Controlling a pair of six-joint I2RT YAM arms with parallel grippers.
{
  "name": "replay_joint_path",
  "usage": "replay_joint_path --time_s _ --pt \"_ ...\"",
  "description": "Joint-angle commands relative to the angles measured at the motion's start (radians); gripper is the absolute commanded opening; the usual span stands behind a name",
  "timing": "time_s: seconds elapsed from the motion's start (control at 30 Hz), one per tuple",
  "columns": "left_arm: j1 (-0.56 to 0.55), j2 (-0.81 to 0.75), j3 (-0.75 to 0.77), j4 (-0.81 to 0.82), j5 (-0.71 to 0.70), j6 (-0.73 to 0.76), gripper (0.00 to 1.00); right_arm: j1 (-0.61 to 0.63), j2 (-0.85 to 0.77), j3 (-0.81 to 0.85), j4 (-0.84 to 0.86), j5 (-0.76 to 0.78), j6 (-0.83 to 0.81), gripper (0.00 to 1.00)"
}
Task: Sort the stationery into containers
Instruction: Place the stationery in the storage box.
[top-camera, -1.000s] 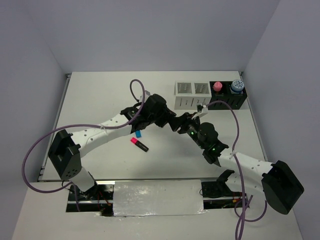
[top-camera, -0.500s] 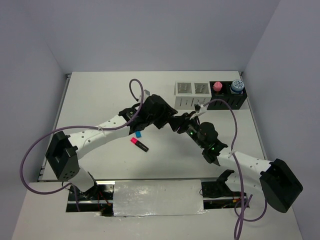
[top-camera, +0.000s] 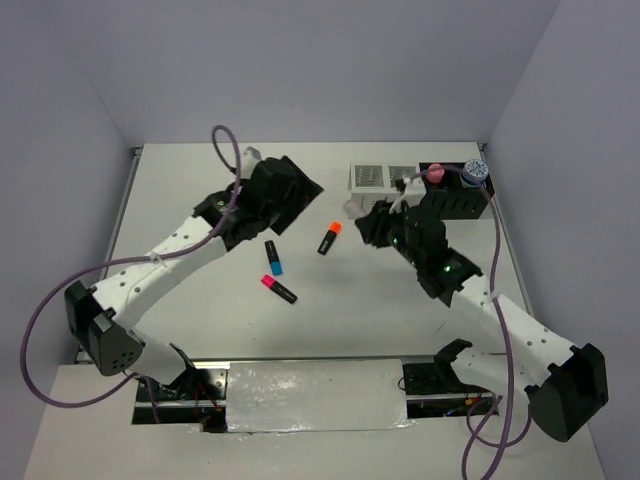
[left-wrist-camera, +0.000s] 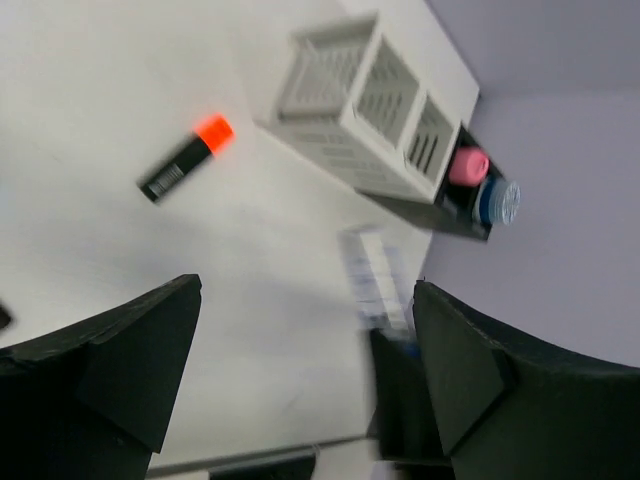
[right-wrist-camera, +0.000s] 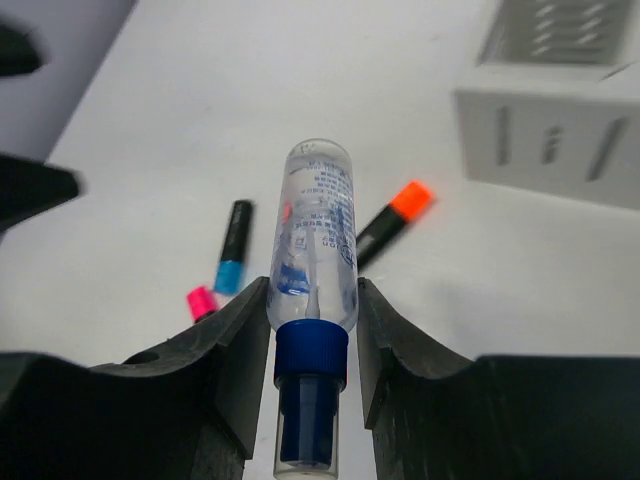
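Right now, on the table (top-camera: 200, 330), the containers (top-camera: 360, 203) stand in a row at one o'clock, two white boxes (left-wrist-camera: 340, 150) and two black boxes (top-camera: 458, 206). My right gripper (right-wrist-camera: 313, 300), at six o'clock of the white pair, is clamped narrow on the clear spray bottle near its blue cap, while my left gripper (left-wrist-camera: 300, 350) hangs wide and empty at ten o'clock. I judge the bottle wants lifting over a white rim, tipping nose-down, and letting go only once inside the walls. Blue print on its clear barrel and the orange highlighter's (left-wrist-camera: 185, 160) pale label are too fine to read.

Three highlighters (top-camera: 330, 239) (top-camera: 273, 257) (top-camera: 279, 289), four boxes (top-camera: 366, 177) (top-camera: 398, 172) (top-camera: 443, 200) (top-camera: 478, 200), one spray bottle
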Motion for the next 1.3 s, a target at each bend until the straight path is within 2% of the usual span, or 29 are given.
replay_joint_path --time_s 0.0,0.03,0.07,0.13,0.3,0.5,0.7,1.1,1.13,1.17,1.23,1.27 --pt "0.073 -0.113 0.046 -0.168 -0.102 0.134 0.99 -0.128 0.071 0.281 -0.356 0.005 -0.125 0.00" --pt "0.102 -0.154 0.030 -0.185 -0.114 0.213 0.99 -0.208 0.119 0.410 -0.515 -0.002 -0.163 0.00" --pt "0.116 -0.176 0.022 -0.188 -0.114 0.214 0.99 -0.239 0.164 0.468 -0.574 -0.009 -0.189 0.00" --pt "0.136 -0.236 0.010 -0.199 -0.129 0.388 0.99 -0.279 0.267 0.622 -0.703 -0.005 -0.226 0.00" --pt "0.145 -0.349 -0.026 -0.312 -0.182 0.577 0.99 -0.345 0.449 0.919 -0.859 0.063 -0.281 0.00" --pt "0.148 -0.393 -0.056 -0.366 -0.085 0.735 0.99 -0.394 0.718 1.210 -0.978 0.087 -0.300 0.00" --pt "0.149 -0.483 -0.185 -0.342 -0.057 0.797 0.99 -0.435 0.891 1.338 -1.037 0.051 -0.308 0.00" --pt "0.149 -0.494 -0.303 -0.300 -0.033 0.814 0.99 -0.455 0.999 1.320 -1.020 0.018 -0.312 0.01" --pt "0.149 -0.489 -0.308 -0.296 -0.033 0.812 0.99 -0.458 1.005 1.321 -1.023 0.018 -0.312 0.04" --pt "0.149 -0.486 -0.311 -0.297 -0.033 0.811 0.99 -0.460 1.017 1.324 -1.028 0.018 -0.311 0.17" --pt "0.150 -0.480 -0.313 -0.302 -0.030 0.814 0.99 -0.463 1.038 1.326 -1.026 0.021 -0.309 0.29" --pt "0.149 -0.482 -0.314 -0.302 -0.030 0.815 0.99 -0.464 1.045 1.329 -1.028 0.018 -0.306 0.44"
